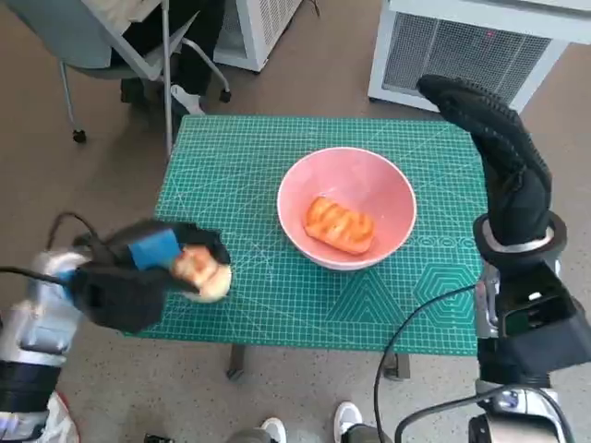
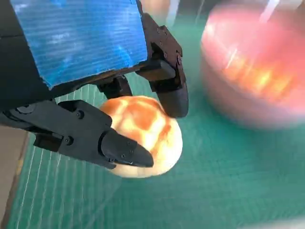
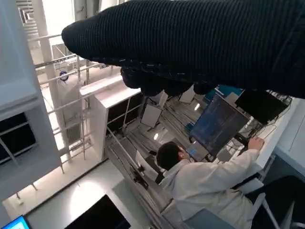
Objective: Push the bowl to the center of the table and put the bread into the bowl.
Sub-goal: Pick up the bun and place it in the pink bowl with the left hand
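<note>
Bread (image 2: 143, 136) pinched in left hand (image 1: 138, 272) fingers (image 2: 124, 150), near-left of bowl (image 1: 346, 208); right hand (image 1: 503, 161) raised, fingers together, empty.

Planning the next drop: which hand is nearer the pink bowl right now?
Left. The right hand is raised high at the table's right edge, holding nothing; the left hand grips a bread roll near the table's front corner.

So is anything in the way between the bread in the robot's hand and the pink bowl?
Nothing visible. Only bare green mat lies between the round bread in the left hand and the pink bowl. One bread already sits inside, with room beside it.
</note>
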